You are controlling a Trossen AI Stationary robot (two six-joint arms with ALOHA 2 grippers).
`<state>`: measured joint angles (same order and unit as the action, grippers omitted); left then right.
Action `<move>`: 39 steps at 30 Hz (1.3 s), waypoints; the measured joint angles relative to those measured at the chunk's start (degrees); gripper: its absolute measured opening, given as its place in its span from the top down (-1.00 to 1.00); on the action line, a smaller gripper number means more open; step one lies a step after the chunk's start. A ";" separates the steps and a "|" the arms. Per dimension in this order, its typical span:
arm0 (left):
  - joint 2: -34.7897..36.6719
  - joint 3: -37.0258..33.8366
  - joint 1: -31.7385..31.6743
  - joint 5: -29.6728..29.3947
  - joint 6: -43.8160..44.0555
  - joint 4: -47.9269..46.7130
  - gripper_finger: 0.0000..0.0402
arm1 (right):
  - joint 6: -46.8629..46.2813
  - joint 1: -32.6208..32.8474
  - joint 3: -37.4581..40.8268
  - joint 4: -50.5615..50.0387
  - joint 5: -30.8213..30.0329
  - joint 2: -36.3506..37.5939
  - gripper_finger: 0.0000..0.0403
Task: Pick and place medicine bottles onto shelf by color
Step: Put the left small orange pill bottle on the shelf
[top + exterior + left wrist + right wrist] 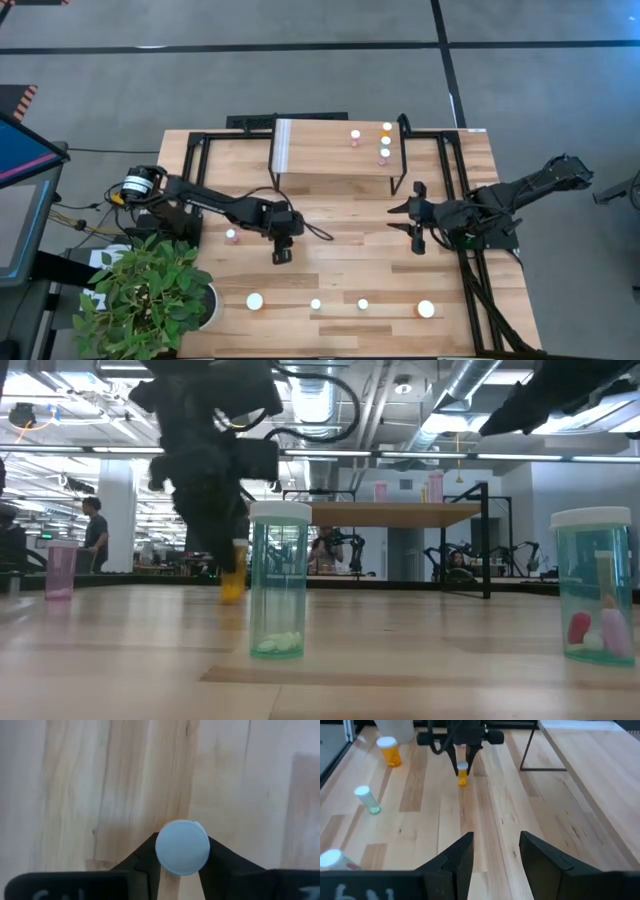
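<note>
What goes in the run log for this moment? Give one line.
left gripper: jaws shut on small orange bottle, at tabletop | right gripper: open, empty, waiting | shelf: four bottles on it

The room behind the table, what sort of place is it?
Probably an open-plan robotics lab or workshop: bare ceiling ducts and strip lights overhead, a person at a workstation, and other robot arms set up beyond the shelf.

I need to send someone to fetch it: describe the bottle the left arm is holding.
Start at the shelf, then come toward the table's front edge to the left gripper. Between its fingers stands a small orange bottle with a white cap, the only bottle being gripped, apart from the front row.
</note>
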<state>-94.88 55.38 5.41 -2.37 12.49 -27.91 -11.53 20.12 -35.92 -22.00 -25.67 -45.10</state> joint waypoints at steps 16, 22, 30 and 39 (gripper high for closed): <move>0.00 26.95 -9.70 -4.30 -14.63 -10.27 0.48 | 0.02 0.00 0.00 0.23 0.02 0.00 0.12; -5.89 42.92 -15.61 -4.12 -19.23 -17.53 0.48 | 0.83 0.00 0.00 0.87 0.01 0.00 0.14; -17.96 60.98 -21.21 0.71 -24.44 -24.17 0.48 | 1.05 0.00 0.00 0.85 0.02 0.00 0.13; -27.07 70.67 -24.79 4.28 -26.83 -25.31 0.48 | 1.05 0.00 0.00 0.37 0.02 0.01 0.14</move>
<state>-121.95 126.04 -19.38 1.91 -14.34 -53.22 -10.48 20.12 -35.92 -21.63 -25.65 -45.09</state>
